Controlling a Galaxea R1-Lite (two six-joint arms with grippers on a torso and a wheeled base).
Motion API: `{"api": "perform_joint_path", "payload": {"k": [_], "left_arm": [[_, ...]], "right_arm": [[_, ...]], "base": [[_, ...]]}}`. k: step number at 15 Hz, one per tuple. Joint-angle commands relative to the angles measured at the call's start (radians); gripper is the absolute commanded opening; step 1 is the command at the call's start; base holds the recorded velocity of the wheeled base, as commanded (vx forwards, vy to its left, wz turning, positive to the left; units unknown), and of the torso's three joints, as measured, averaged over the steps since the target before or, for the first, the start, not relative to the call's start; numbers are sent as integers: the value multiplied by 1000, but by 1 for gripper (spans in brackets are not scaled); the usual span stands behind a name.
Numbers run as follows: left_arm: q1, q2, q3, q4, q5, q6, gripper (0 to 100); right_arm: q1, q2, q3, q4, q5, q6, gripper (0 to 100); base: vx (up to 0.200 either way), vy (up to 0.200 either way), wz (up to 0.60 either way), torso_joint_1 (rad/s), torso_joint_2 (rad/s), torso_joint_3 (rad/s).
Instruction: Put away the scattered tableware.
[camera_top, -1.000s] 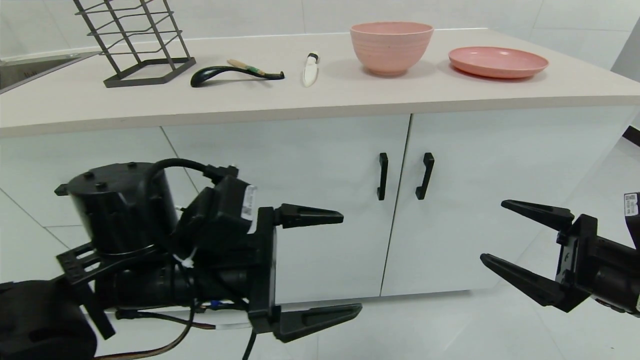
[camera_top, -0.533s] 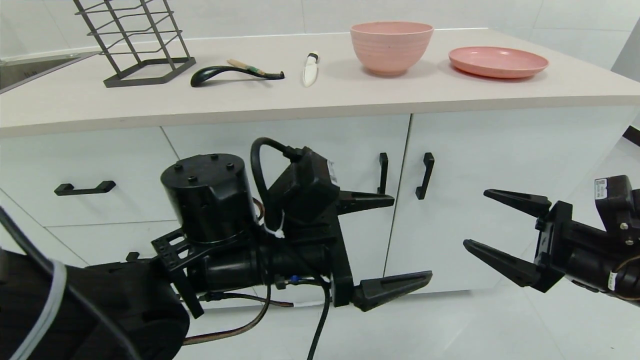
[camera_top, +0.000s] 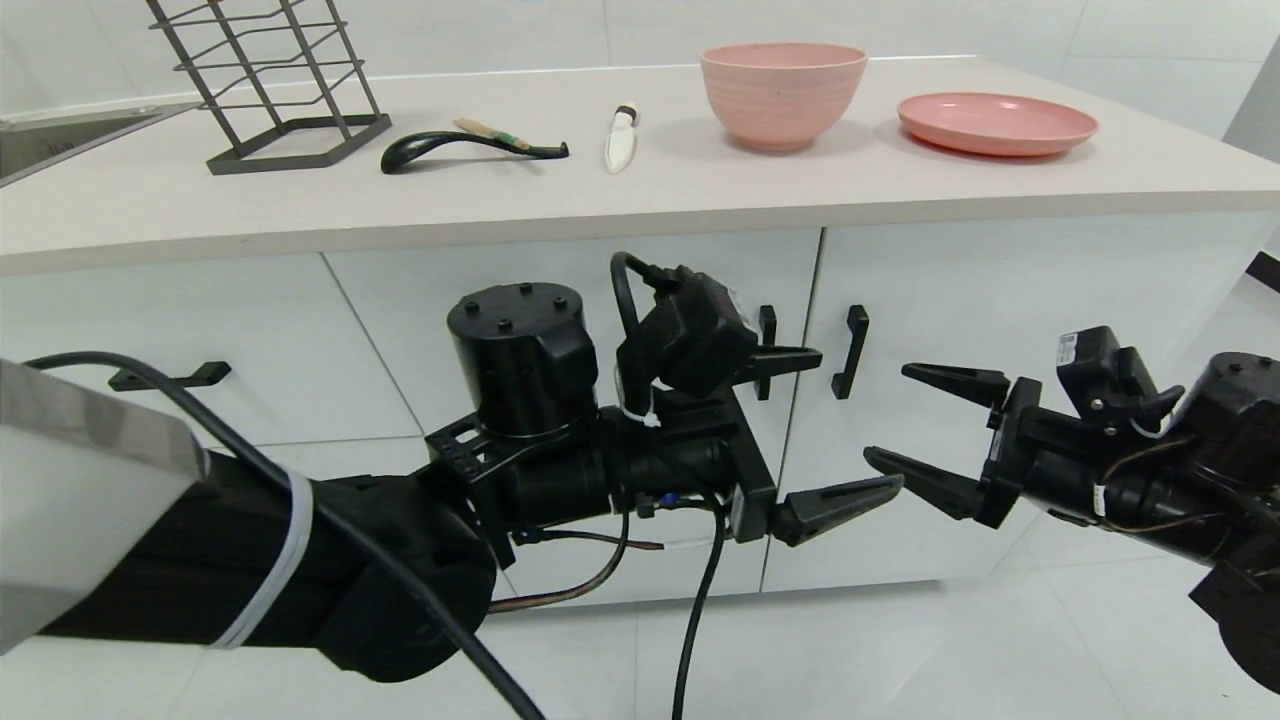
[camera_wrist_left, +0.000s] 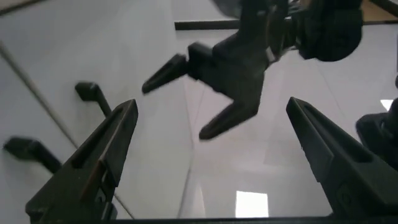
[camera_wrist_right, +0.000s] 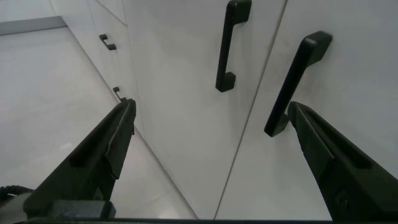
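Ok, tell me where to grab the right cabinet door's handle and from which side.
Take the right door's handle at mid-bar, straight in from the front. It is an upright bar standing off the door on end posts, so the middle is free. The right claw has its fingers about side by side; it probably needs little or no roll to straddle the bar.

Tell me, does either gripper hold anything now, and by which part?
Nothing is held: the left gripper and the right gripper are both open and empty.
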Motion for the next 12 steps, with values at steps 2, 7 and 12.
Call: {"api": "perform_joint_path", "payload": {"k": [2, 7, 12], "left_arm": [[5, 49, -62, 15, -105, 23, 100], [57, 63, -102, 63, -56, 25, 100], [57, 81, -124, 61, -50, 23, 100]], "right_arm": [[0, 111, -84, -6, 22, -1, 100], [0, 179, -205, -6, 34, 1, 100], [0, 183, -228, -6, 42, -1, 100]], "base": [[0, 0, 0, 0, 0, 0], [0, 0, 0, 0, 0, 0], [0, 0, 0, 0, 0, 0]]}}
